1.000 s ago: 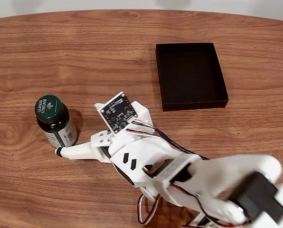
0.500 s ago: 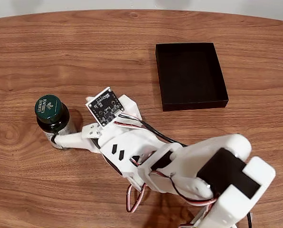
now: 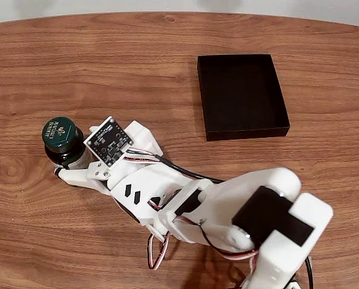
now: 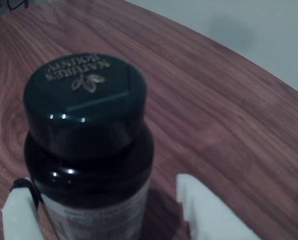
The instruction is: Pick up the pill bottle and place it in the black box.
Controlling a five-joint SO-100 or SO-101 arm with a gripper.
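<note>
While the pill bottle (image 3: 63, 143) stands upright on the wooden table (image 3: 107, 66) near its left edge in the fixed view, its green cap with white print faces up and the pale label shows low on its side. In the wrist view the pill bottle (image 4: 89, 150) sits between the two white fingers (image 4: 209, 212), one on each side of its lower body; a dark gap shows between the bottle and the finger on the right of that view, and the other finger sits right at the label's edge. The gripper (image 3: 77, 161) is spread around the bottle, not clamped on it; in the fixed view one finger runs along the bottle's near side. A small circuit board (image 3: 108, 141) rides on top of the wrist, just beside the cap, and thin wires (image 3: 167, 161) trail back over the white arm (image 3: 227, 211), which reaches in from the lower right corner. The black box (image 3: 243, 96) lies flat toward the table's far right, well apart from bottle and gripper.
</note>
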